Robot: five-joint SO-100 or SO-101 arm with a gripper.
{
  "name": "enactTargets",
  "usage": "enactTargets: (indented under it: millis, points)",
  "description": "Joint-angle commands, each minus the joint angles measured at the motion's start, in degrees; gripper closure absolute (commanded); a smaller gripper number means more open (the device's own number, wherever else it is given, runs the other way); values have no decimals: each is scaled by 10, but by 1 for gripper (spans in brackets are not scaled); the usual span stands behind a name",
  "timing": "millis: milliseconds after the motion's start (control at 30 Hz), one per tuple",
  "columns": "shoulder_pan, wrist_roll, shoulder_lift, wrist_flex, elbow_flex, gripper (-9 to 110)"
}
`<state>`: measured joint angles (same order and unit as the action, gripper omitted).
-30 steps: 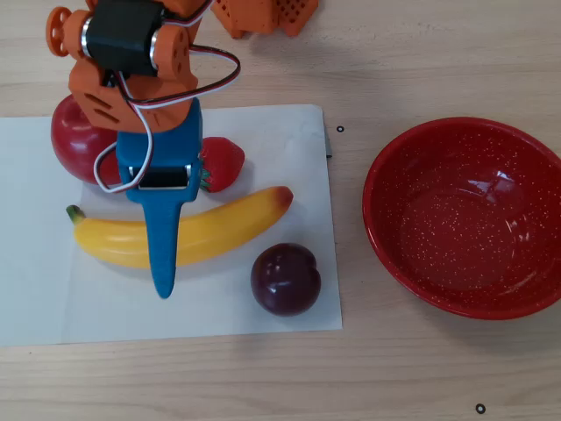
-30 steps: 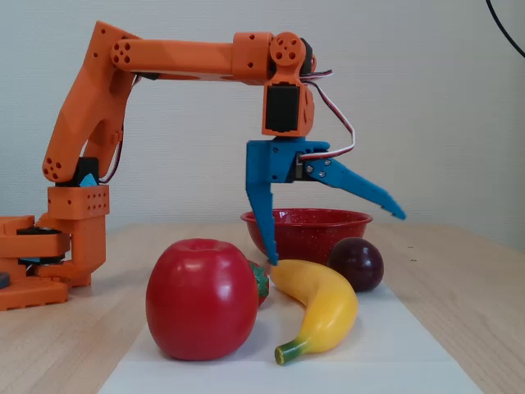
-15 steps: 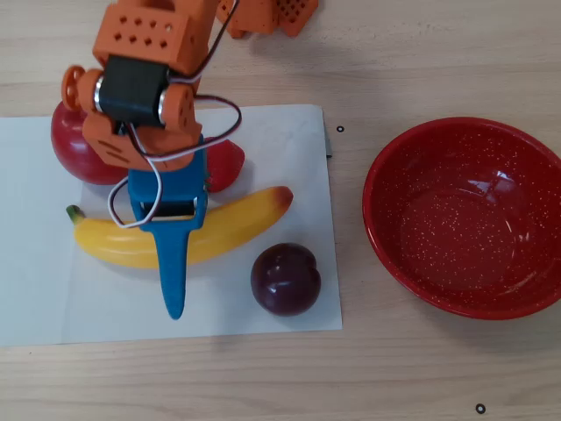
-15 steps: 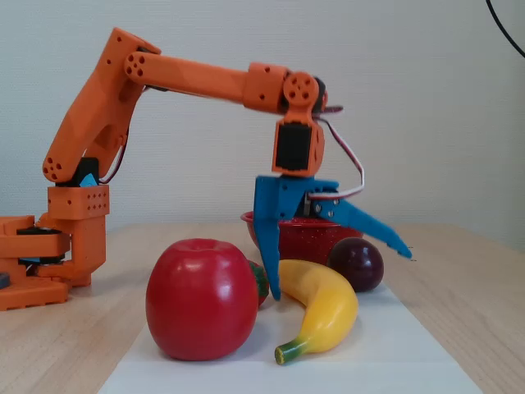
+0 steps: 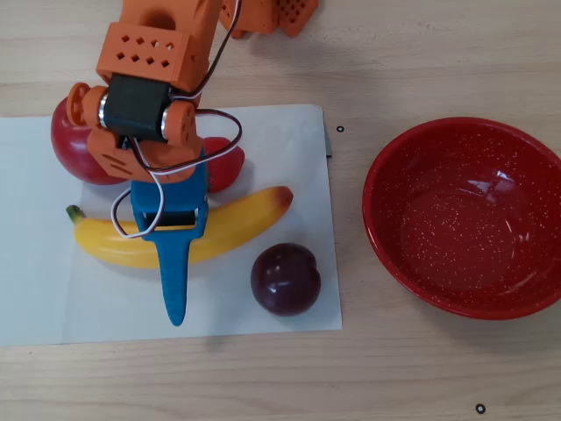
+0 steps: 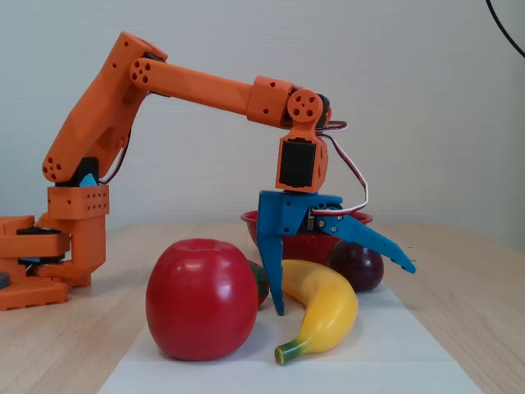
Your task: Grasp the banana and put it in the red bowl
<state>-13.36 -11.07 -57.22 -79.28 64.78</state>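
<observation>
Fixed view, end effector [image 6: 340, 287] spread wide, straddling the banana [image 6: 324, 305], nothing clamped

Light wood counter [image 5: 421, 53], white paper sheet [image 5: 35, 289] on its left in the overhead view, red bowl [image 5: 386, 237] on bare wood at right, orange arm base [image 6: 41, 263] on the wood.
</observation>
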Motion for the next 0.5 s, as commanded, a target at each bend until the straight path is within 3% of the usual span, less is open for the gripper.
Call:
enactTargets:
  millis: [0,133,467]
  points:
    - [-9,1,-30,15,-35,28]
    - [-10,4,-25,15,-35,32]
    - [-15,4,-25,27,-40,64]
